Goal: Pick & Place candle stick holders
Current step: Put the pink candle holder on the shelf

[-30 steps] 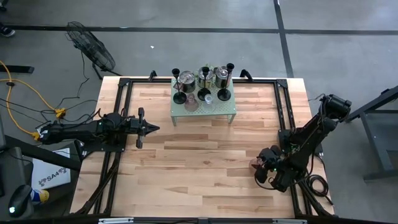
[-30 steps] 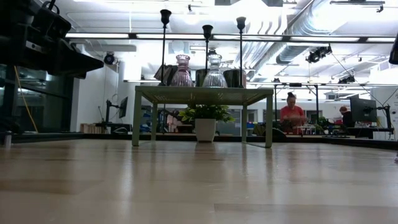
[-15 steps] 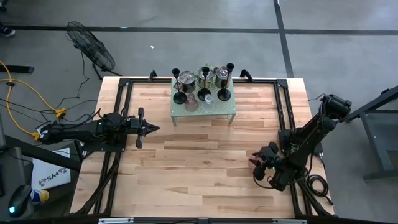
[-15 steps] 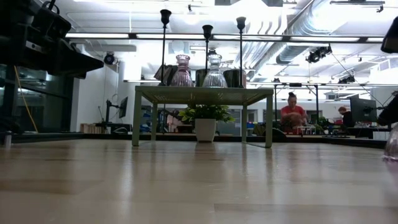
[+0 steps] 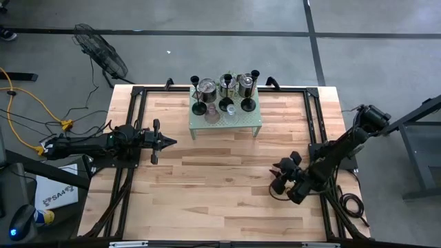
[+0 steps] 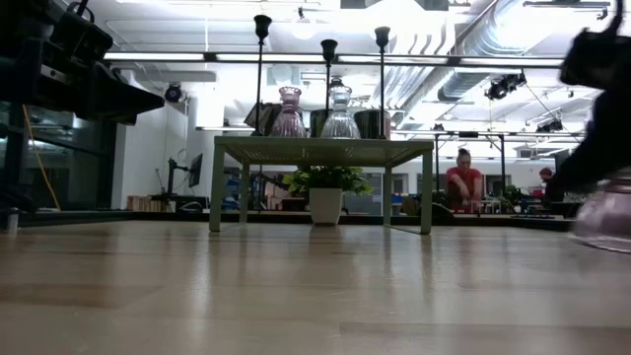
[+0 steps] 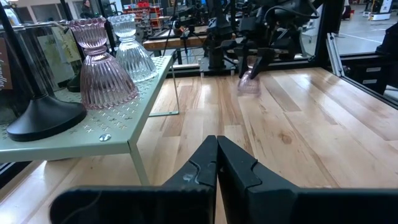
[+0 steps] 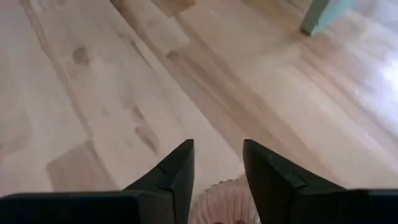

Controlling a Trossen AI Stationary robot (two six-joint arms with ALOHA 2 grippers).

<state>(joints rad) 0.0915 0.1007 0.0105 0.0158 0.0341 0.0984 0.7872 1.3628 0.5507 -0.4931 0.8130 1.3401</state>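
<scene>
From above, the right gripper point(image 5: 277, 178) hangs over the tabletop point(image 5: 207, 172) near its right edge; other holders stand on the green rack point(image 5: 226, 116). A white sheet point(image 5: 54, 196) reads "SAA". The left gripper point(image 7: 216, 163) has its jaws closed on nothing. The right wrist view shows jaws gripping a pink glass holder point(image 8: 225, 199).

Right claw point(image 5: 277, 178): moved inward over the bench point(image 5: 207, 179), closing on pink glass holder point(image 7: 249, 82).

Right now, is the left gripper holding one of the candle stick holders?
No. In the left wrist view the left gripper is shut on nothing, with bare table ahead of it.
</scene>
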